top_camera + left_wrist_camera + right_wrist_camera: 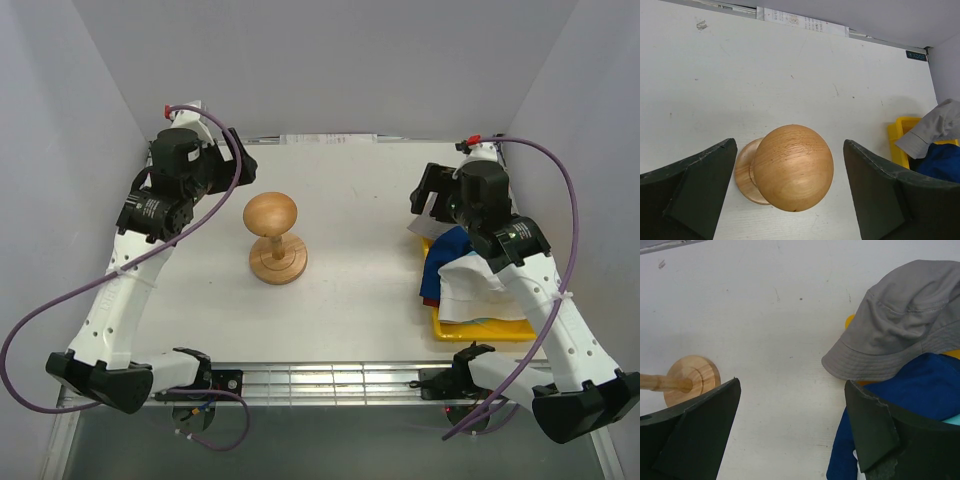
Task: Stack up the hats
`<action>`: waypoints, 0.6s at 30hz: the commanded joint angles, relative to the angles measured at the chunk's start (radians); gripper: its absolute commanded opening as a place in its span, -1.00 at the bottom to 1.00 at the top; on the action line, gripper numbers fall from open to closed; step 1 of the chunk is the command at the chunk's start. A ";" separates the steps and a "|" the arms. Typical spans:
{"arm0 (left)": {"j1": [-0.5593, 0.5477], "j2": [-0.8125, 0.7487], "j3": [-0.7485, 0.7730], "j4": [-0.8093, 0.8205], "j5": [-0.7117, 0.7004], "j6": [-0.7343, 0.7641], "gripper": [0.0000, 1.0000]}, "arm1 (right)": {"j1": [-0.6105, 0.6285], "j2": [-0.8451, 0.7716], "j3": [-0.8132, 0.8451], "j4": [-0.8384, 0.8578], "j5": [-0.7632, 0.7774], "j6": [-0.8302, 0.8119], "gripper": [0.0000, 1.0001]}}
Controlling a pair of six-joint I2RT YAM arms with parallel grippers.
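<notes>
Your right gripper [791, 385] has its jaws spread wide, with mostly bare white table [780, 315] showing in the gap and a bit of navy fabric by the right-hand finger. The soft grey fabric bucket hat [910, 315] lies in the upper right of the right wrist view, outside that gap. Its floppy brim hangs just above the tip of the right-hand finger [880, 430]; you cannot tell whether they touch. Below the grey hat, partly hidden behind the same finger, sits the navy blue fabric hat [920, 385]. A sliver of teal fabric [952, 421] shows at the right edge, and a bit of the flat yellow tray [850, 320] peeks out beside the grey brim.

Your left gripper [789, 145] is likewise wide apart and holds nothing. Between its jaws, lower down, you see the bare dome of the round-topped wooden stand [792, 167], upright on the table. The hats sit far off at the right edge of that view.

In the top view, the hats are heaped on the tray at the right of the frame, under the right arm's wrist. The white fabric hat [478, 290] is on the lower side of the heap, with navy showing along its left. The stand is left of centre, well apart from the pile.
</notes>
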 commanded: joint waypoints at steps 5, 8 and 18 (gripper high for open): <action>0.000 0.005 0.020 -0.001 0.033 0.008 0.96 | -0.007 -0.010 0.075 -0.087 0.121 0.017 0.79; 0.000 0.016 0.025 0.002 0.044 0.006 0.96 | -0.007 0.004 0.126 -0.179 0.167 0.029 0.82; 0.000 0.045 0.037 0.017 0.113 -0.018 0.96 | -0.005 0.006 0.129 -0.458 0.254 0.171 0.91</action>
